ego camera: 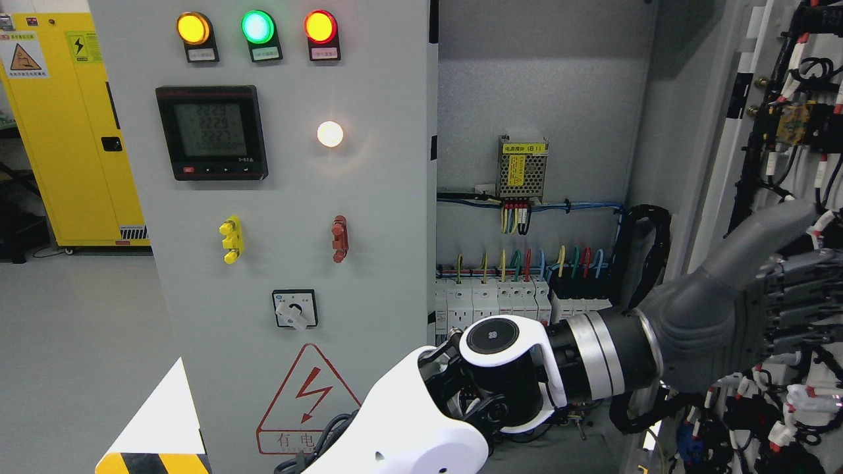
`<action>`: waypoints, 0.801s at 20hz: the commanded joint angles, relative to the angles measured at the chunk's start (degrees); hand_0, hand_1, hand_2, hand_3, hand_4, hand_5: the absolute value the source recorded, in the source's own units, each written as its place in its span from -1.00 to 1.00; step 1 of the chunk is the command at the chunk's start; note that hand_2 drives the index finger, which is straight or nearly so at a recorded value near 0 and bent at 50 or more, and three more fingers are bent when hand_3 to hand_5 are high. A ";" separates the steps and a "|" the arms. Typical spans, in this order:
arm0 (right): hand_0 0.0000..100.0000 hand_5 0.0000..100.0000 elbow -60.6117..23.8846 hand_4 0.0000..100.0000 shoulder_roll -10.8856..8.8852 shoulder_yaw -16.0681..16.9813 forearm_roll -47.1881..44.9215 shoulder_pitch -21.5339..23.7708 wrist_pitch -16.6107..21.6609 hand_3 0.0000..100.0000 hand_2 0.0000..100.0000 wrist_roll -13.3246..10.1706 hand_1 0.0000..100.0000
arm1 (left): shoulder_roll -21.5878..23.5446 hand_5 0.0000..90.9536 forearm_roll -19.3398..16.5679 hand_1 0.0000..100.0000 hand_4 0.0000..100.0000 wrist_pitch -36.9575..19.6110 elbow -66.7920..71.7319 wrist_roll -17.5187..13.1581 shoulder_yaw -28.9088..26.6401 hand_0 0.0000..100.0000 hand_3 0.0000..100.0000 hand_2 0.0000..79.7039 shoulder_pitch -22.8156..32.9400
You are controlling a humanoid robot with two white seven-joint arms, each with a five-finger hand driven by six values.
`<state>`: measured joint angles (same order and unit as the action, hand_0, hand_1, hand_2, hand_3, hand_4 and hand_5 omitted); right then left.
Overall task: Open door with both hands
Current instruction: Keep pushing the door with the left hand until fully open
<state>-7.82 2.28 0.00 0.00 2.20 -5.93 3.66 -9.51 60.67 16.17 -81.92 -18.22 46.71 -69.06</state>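
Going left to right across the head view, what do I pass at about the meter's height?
Yellow cabinet → digital meter → lit white lamp → power supply module → open door with wiring.

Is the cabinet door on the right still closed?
No, the door is swung wide open, showing the breakers and wiring inside, with the left hand against its inner side.

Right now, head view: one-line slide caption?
Left hand reaches across to the swung-open right door, cabinet wiring exposed.
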 commanded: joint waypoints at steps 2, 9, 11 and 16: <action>-0.57 -1.00 0.00 -1.00 0.00 -1.58 0.62 0.00 -0.05 -1.00 -1.00 0.03 -0.89 | -1.03 -1.00 1.03 -1.00 -1.00 -1.58 4.74 -0.24 4.62 -1.00 -1.00 -1.00 -2.04; -0.57 -1.00 0.00 -1.00 0.00 -1.58 0.62 0.00 -0.05 -1.00 -1.00 0.03 -0.89 | -1.56 -1.00 4.63 -1.00 -1.00 -2.37 6.94 -0.33 6.73 -1.00 -1.00 -1.00 -7.31; -0.57 -1.00 0.00 -1.00 0.00 -1.58 0.62 0.00 -0.05 -1.00 -1.00 0.03 -0.89 | -1.65 -1.00 5.33 -1.00 -1.00 -2.37 7.82 -0.33 7.43 -1.00 -1.00 -1.00 -8.63; -0.57 -1.00 0.00 -1.00 0.00 -1.58 0.61 0.00 -0.05 -1.00 -1.00 0.03 -0.90 | -1.65 -1.00 5.60 -1.00 -1.00 -2.46 8.61 -0.33 8.84 -1.00 -1.00 -1.00 -9.34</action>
<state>-7.82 2.29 0.00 0.00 2.20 -5.93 3.67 -10.65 65.23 13.79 -76.43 -18.52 52.24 -76.61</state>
